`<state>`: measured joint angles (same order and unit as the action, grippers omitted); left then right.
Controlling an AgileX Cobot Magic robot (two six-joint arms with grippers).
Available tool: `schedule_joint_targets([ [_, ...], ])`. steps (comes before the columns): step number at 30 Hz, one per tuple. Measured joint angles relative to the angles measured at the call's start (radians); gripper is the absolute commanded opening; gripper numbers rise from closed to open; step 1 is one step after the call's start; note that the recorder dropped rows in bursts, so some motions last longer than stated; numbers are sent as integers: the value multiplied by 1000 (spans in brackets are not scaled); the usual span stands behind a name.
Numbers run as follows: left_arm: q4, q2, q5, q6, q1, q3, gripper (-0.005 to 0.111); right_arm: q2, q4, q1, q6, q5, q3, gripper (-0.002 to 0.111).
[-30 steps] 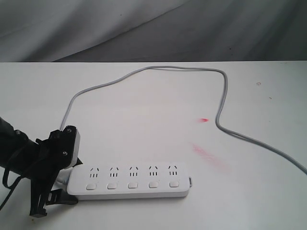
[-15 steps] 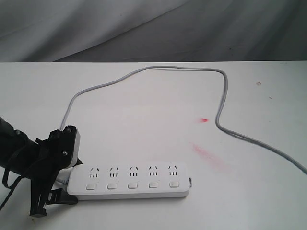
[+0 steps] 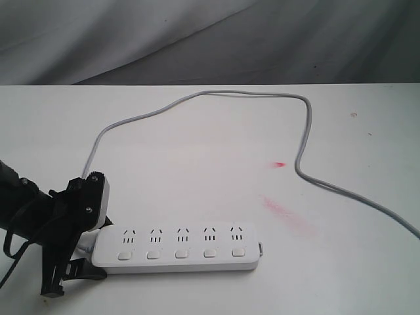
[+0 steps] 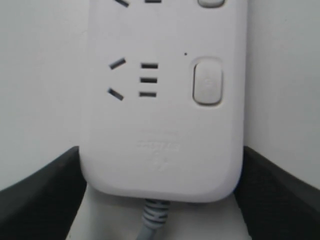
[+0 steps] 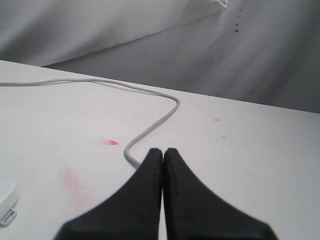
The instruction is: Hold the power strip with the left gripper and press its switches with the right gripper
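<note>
The white power strip (image 3: 177, 248) lies flat near the table's front edge, its five switches (image 3: 182, 254) in a row below the sockets. My left gripper (image 3: 98, 248) is at the strip's left, cord end. In the left wrist view its black fingers (image 4: 55, 185) press on both long sides of the power strip (image 4: 160, 125), beside the end switch (image 4: 207, 81). The grey cord (image 3: 197, 97) loops far back and runs off to the right. My right gripper (image 5: 162, 151) is out of the exterior view; it hangs shut and empty over the table near the cord (image 5: 150, 127).
Two red smears (image 3: 280, 164) (image 3: 285, 213) mark the white table (image 3: 197, 164) right of the middle. A grey cloth backdrop (image 3: 210, 39) rises behind the table's far edge. The strip's right end (image 5: 6, 197) shows in the right wrist view.
</note>
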<state>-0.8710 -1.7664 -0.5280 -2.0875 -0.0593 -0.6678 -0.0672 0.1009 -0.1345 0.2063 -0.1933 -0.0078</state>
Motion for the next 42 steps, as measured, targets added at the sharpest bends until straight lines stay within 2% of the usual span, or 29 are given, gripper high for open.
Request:
schedule_joint_targets([
  [29, 0, 0, 0, 0, 0, 0, 54, 0, 0, 0, 0, 14, -6, 0],
  [32, 0, 0, 0, 0, 0, 0, 54, 0, 0, 0, 0, -13, -63, 0],
  [37, 0, 0, 0, 0, 0, 0, 54, -46, -8, 0, 0, -118, -276, 0],
  [42, 0, 0, 0, 0, 0, 0, 54, -227, -120, 0, 7, -162, -487, 0],
])
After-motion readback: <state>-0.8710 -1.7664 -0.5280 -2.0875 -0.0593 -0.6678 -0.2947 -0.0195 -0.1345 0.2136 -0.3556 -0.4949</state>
